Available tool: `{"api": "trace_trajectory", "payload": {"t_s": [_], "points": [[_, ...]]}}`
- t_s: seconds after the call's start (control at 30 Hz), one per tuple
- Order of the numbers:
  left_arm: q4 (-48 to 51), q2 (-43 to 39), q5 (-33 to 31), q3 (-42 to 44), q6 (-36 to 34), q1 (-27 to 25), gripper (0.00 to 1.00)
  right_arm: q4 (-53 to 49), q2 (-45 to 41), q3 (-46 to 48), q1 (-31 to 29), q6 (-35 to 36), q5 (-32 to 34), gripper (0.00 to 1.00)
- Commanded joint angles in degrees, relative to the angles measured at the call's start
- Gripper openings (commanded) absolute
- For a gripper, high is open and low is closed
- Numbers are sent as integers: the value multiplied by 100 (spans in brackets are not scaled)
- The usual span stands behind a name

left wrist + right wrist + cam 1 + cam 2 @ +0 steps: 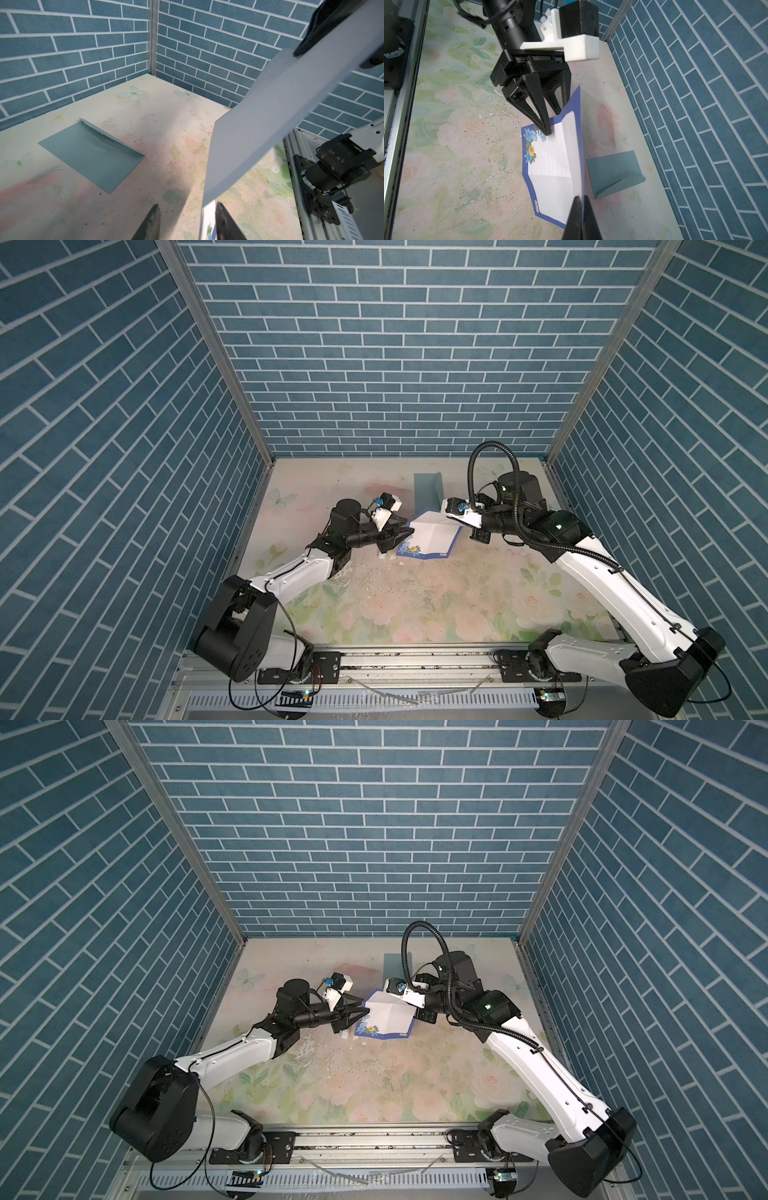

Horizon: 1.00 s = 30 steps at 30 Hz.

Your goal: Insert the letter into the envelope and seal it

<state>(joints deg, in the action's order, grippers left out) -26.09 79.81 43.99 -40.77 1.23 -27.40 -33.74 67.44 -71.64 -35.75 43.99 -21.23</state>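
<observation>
The letter [550,162] is lifted; the envelope [612,170] lies apart from it.
My right gripper [581,199] is pinched tight on the letter's blue border, holding one panel upright while the rest hangs in the air. My left gripper [187,204] stands partly spread, one fingertip [548,129] on the sheet beside the flower corner. The envelope is flat near the back wall, flap slightly raised.

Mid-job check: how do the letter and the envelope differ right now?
The letter is white, lined and blue-bordered; the envelope is plain teal. The letter is lifted, its edge pinched by the right end effector; the envelope lies on the table untouched. Both are paper rectangles.
</observation>
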Motion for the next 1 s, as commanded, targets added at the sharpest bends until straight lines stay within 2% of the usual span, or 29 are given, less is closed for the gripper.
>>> {"api": "trace_trajectory", "payload": {"t_s": [0.0, 0.3, 0.57, 0.83, 0.97], "points": [[-264, 102, 166, 0, 134, -29, 34, 110, -169, -167, -51, 295, -96, 0], [-351, 149, 242, -18, 315, -29, 0, 176, -170, -105, -64, 286, -37, 0], [-664, 79, 182, 61, 469, -29, 0, 132, -192, -96, -72, 286, 40, 0], [-874, -136, -232, 211, 628, -29, 0, -148, -371, 23, -116, 267, -36, 1], [-852, -272, -366, 200, 632, -33, 0, -744, -427, 86, -154, 259, -106, 20]]}}
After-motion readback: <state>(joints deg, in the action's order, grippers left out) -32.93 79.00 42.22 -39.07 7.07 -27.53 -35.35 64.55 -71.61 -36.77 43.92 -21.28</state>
